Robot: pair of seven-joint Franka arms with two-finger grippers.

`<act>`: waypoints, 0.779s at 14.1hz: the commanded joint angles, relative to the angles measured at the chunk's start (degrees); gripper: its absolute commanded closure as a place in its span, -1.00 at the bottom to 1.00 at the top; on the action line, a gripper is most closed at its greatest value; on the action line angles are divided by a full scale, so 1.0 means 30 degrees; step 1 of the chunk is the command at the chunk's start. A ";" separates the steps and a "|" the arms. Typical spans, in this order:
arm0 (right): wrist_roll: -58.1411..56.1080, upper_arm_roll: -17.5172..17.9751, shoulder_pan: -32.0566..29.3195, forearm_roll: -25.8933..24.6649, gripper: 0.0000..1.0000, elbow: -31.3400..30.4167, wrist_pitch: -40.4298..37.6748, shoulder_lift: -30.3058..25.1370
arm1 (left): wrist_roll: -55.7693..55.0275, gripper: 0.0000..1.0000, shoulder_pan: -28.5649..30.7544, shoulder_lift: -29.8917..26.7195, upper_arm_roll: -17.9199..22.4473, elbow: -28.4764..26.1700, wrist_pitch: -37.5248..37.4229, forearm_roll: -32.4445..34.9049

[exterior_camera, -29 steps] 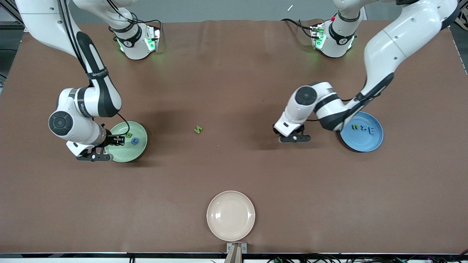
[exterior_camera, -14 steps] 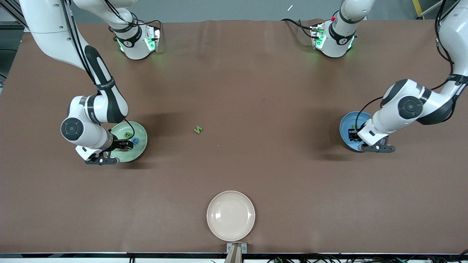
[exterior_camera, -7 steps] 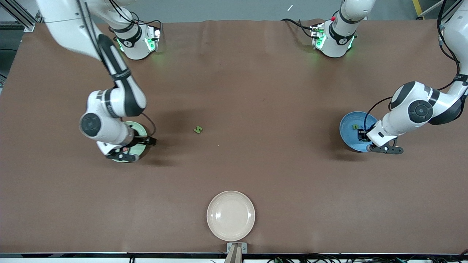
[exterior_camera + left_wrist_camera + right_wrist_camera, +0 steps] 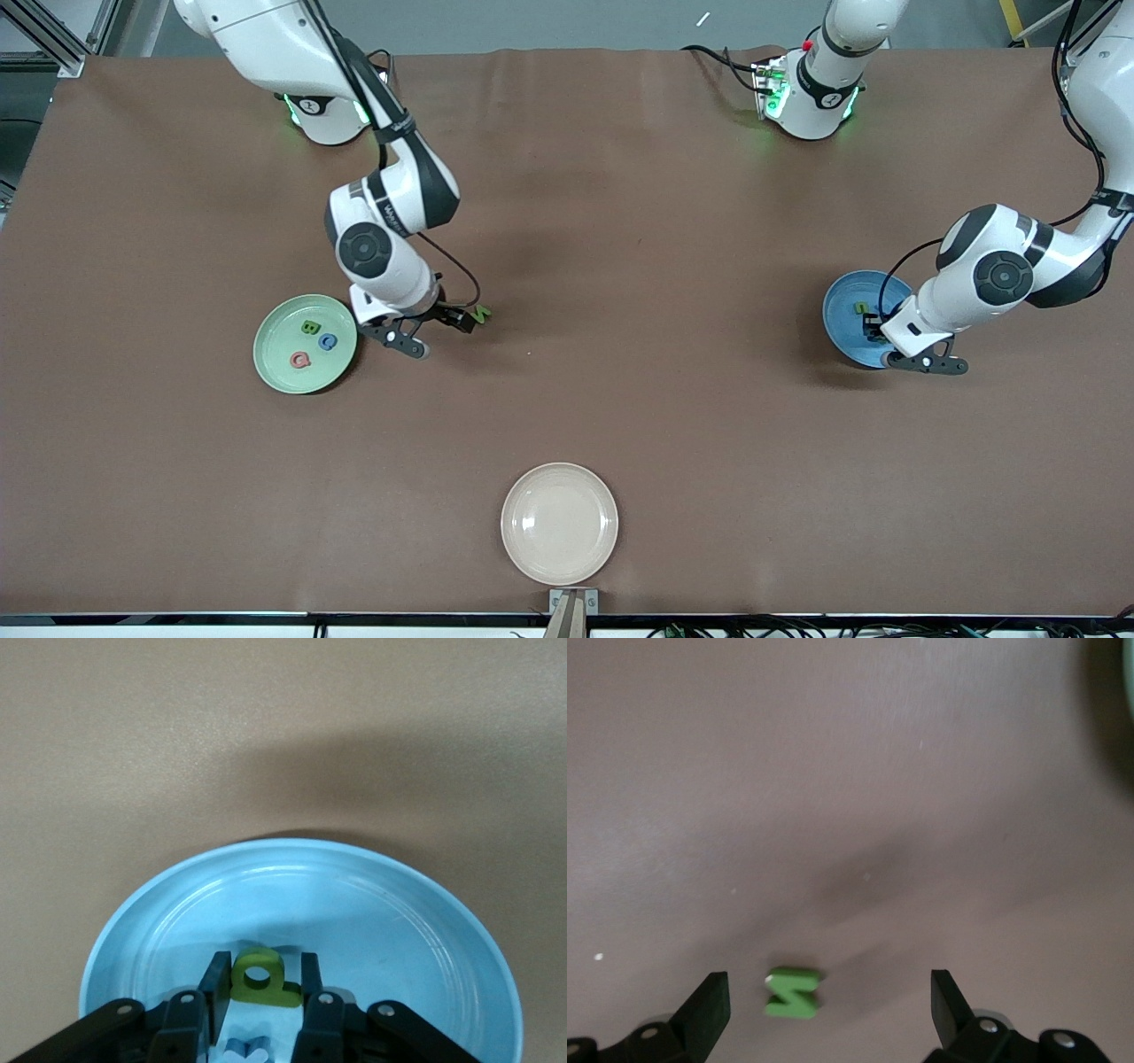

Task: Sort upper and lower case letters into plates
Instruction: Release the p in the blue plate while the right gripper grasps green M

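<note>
Holding a green letter [image 4: 259, 978] over the blue plate [image 4: 842, 310]: left claw [image 4: 259, 992]. Right claw [image 4: 824, 1001] wide over green N or Z [image 4: 791, 991] on the surface [image 4: 620, 399]. Three letters [image 4: 310, 341] in green plate [image 4: 275, 363].

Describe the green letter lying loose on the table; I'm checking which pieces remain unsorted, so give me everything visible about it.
The green letter is a small flat zigzag piece, an N or Z shape, matte and plastic-looking. It lies flat on the bare brown table, in no plate, between the pale green plate and the blue plate, closer to the green one. The right gripper hangs over it, fingers open on either side; nothing appears to touch it but the table.
</note>
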 commanded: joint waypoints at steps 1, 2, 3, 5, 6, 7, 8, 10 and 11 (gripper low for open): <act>0.2561 -0.0231 0.0928 -0.0007 -1.00 -0.0752 0.1242 -0.0051 | 0.0186 0.68 -0.0137 0.0006 0.0130 0.0131 0.0212 0.0311; 0.3002 -0.0231 0.1104 -0.0036 -1.00 -0.0957 0.1915 0.0067 | 0.0215 0.61 -0.0137 0.0006 0.0130 0.0131 0.0212 0.0311; 0.3326 -0.0231 0.1309 -0.0036 -1.00 -0.1278 0.2618 0.0242 | 0.0302 0.38 -0.0137 -0.0081 0.0130 0.0131 0.0183 0.0311; 0.4058 -0.0260 0.1748 -0.0036 -1.00 -0.1398 0.3326 0.0739 | 0.0916 -0.99 -0.0079 -0.0228 0.0101 0.0160 0.0183 0.0281; 0.4293 -0.0318 0.2041 -0.0065 -1.00 -0.1370 0.3357 0.0945 | 0.0889 -0.99 -0.0050 -0.0316 0.0043 0.0190 0.0154 0.0252; 0.4412 -0.0348 0.2218 -0.0065 -1.00 -0.1369 0.3386 0.1121 | 0.0889 -0.99 -0.0049 -0.0375 -0.0074 0.0393 0.0038 0.0223; 0.4413 -0.0348 0.2248 -0.0065 -0.98 -0.1369 0.3415 0.1210 | 0.0889 -0.99 -0.0078 -0.0375 -0.0191 0.0569 -0.0021 0.0049; 0.4413 -0.0348 0.2307 -0.0065 -0.90 -0.1369 0.3416 0.1240 | 0.0685 -0.99 -0.0050 -0.0404 -0.0280 0.0659 -0.0022 0.0047; 0.4413 -0.0348 0.2394 -0.0065 -0.86 -0.1340 0.3416 0.1356 | 0.0771 -0.99 -0.0020 -0.0463 -0.0280 0.0688 -0.0051 0.0047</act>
